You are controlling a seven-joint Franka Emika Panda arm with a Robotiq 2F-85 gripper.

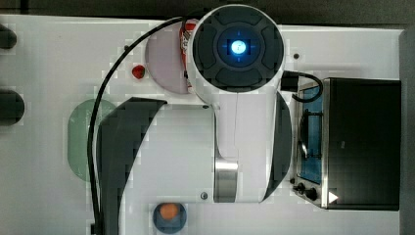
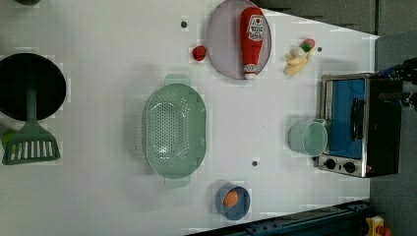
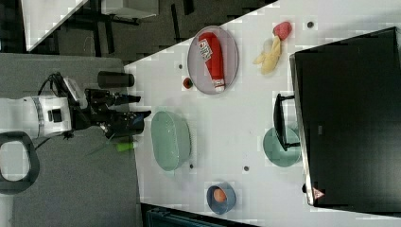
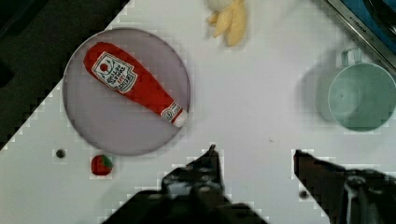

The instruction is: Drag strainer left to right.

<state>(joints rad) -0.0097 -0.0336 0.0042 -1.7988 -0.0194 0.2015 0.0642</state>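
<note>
The big white table (image 2: 98, 206) is seen with the pale mint-green oval plastic strainer (image 2: 174, 130) sat near its middle in the left view, between the black pan (image 2: 30, 86) and the small mint mug (image 2: 309, 138). Being light, stiff and probably slidey, it's best hooked by the rim or an end tab. The gripper (image 4: 254, 156) is held spread wide, nothing pinched.

place: a robot lab with a play kitchen | signs: a white table (image 2: 98, 206) with small bolt holes, a white robot arm (image 3: 42, 116) with cables, a toy oven (image 2: 361, 125), a toy ketchup bottle (image 2: 252, 39) on a grey plate (image 2: 221, 44), a toy strawberry (image 2: 198, 52), a dark floor (image 3: 71, 189)
</note>
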